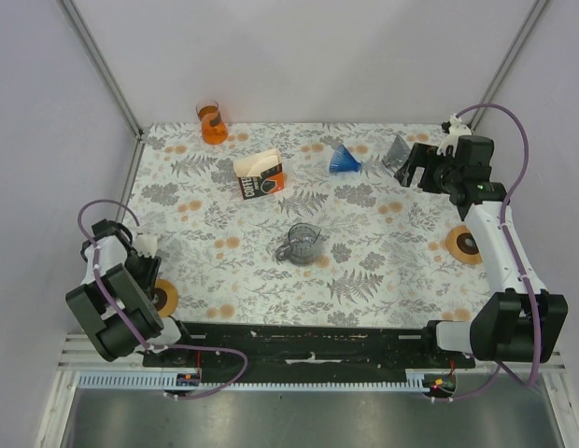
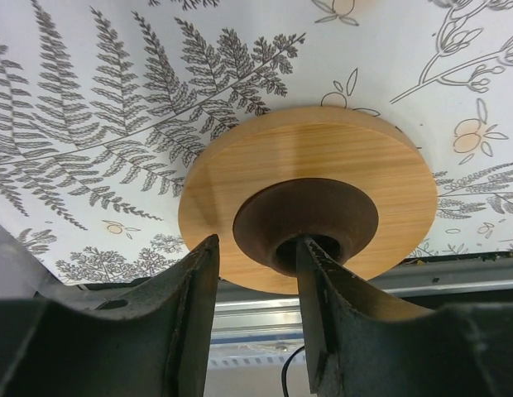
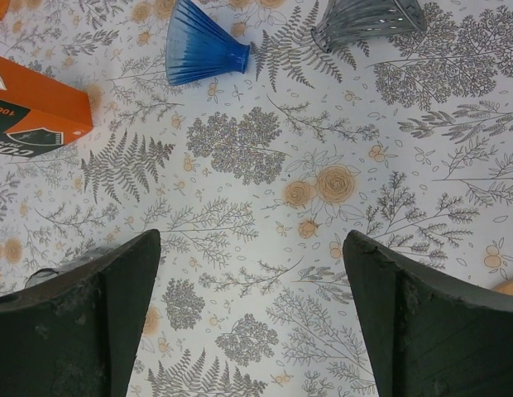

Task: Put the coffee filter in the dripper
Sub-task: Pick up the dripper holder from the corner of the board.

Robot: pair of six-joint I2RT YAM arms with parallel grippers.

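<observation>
Left gripper: the fingers are closing around the wall of the dark cone on the wooden disc, one outside it and one in the dark centre hole.
Risk, near: this grip will sit on one edge only, so the disc is likely to tilt or slip if it is lifted. It is also occupying this arm away from the filter.
Right gripper: the fingers are standing wide apart, holding nothing, above the bare patterned table.
Coffee filter: it is sitting in the orange box, far and left of centre, well apart from both grippers.
Filter heading: the pale stack is showing at the box's far side. Its long edge is running roughly left to right, though finer detail is too small to tell.
Drippers: the blue dripper and the grey dripper are lying on their sides with their mouths facing sideways.
Risk, far: thin papers may come out several at once. A dripper on its side may roll or shed the filter.
</observation>
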